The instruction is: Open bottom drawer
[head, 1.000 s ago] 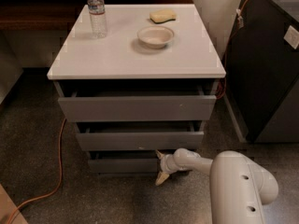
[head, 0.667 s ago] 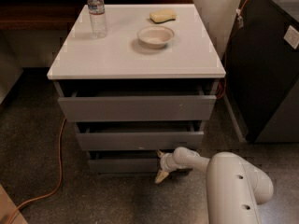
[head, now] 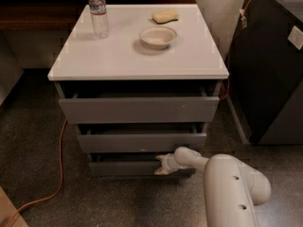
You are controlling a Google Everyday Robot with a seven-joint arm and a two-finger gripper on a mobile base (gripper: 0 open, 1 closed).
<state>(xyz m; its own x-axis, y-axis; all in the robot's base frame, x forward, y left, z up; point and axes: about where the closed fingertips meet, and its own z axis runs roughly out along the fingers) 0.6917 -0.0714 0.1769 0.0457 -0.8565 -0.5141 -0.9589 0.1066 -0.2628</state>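
The bottom drawer point(head: 125, 168) sits low in the centre of the frame, beneath two taller fronts, and looks only slightly out. The pincer point(head: 160, 165) is at the right part of its front, tips spread. The front has no handle, so the hold could slip off the thin edge. An off-centre pull might also skew the drawer and jam it.

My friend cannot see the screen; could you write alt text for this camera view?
A pale robot arm reaches low, its gripper at the front of the bottom drawer of a grey three-drawer cabinet. On the cabinet's white top stand a water bottle, a bowl and a yellow sponge.
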